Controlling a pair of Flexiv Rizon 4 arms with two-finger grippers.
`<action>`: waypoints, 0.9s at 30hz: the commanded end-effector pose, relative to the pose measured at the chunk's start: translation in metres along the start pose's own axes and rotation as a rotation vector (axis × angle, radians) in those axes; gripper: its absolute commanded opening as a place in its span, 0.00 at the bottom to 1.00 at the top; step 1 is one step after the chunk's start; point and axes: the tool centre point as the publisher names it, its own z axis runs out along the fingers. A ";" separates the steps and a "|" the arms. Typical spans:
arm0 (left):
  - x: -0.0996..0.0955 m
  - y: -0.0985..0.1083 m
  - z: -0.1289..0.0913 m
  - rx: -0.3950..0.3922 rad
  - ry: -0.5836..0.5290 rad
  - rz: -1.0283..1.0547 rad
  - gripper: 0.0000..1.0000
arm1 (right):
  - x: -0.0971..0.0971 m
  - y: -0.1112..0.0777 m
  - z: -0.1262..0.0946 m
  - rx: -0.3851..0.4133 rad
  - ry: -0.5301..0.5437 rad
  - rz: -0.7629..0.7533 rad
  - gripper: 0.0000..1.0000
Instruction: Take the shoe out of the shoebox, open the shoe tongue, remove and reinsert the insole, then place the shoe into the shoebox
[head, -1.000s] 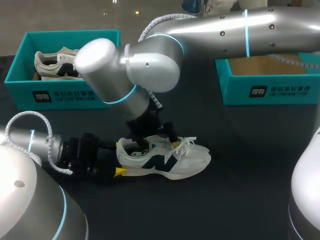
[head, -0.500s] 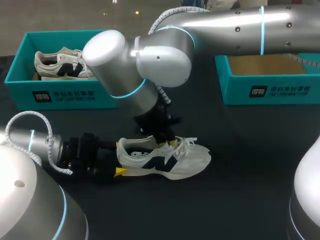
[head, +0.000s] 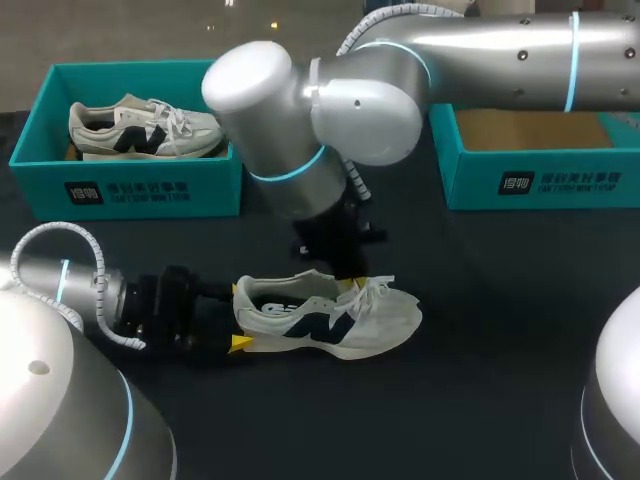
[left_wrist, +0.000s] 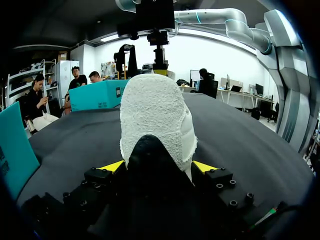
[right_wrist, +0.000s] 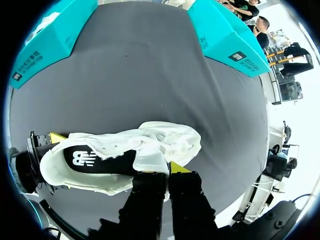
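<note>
Your shoe (head: 330, 320) lies on its sole on the dark table (head: 480, 330), out of both boxes, slightly toward 7 o'clock from the table's middle. Its toe points to 3 o'clock and its heel to 9 o'clock. It is a pale grey-white sneaker with a dark navy logo on its side, and its white laces (head: 375, 290) are loose and splayed over the forefoot. Inside, you can see a dark insole (right_wrist: 100, 160) with white lettering lying flat in the opening.

Your left gripper (head: 238, 316) comes in low from 9 o'clock and is clamped on the heel (left_wrist: 155, 115). One yellow tip presses each side of the fuzzy white heel cup, with the fingers spread about as wide as the heel.

Your right gripper (right_wrist: 168, 171) reaches in from 2 o'clock and hangs just above the shoe's throat. Its fingers are drawn almost together, with the upper edge of the tongue (right_wrist: 150, 159) caught at their tips. The tongue stands lifted from the opening, and only one yellow tip shows beside it.

A teal shoebox (head: 130, 190) sits at 10 o'clock holding a second sneaker (head: 130, 125) of the same make, its toe to 3 o'clock. Another teal shoebox (head: 540, 180) sits at 2 o'clock, showing a bare brown floor. Both stand well apart from the shoe.
</note>
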 end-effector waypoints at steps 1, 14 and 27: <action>0.002 0.001 0.000 0.000 -0.002 0.000 0.00 | -0.012 -0.003 0.004 0.008 0.031 0.188 0.00; 0.002 0.001 0.000 0.000 -0.002 0.000 0.00 | -0.001 -0.002 -0.002 0.016 0.061 0.163 0.30; 0.002 0.001 0.000 0.000 -0.002 0.000 0.00 | 0.017 -0.005 0.002 0.017 0.089 0.136 0.34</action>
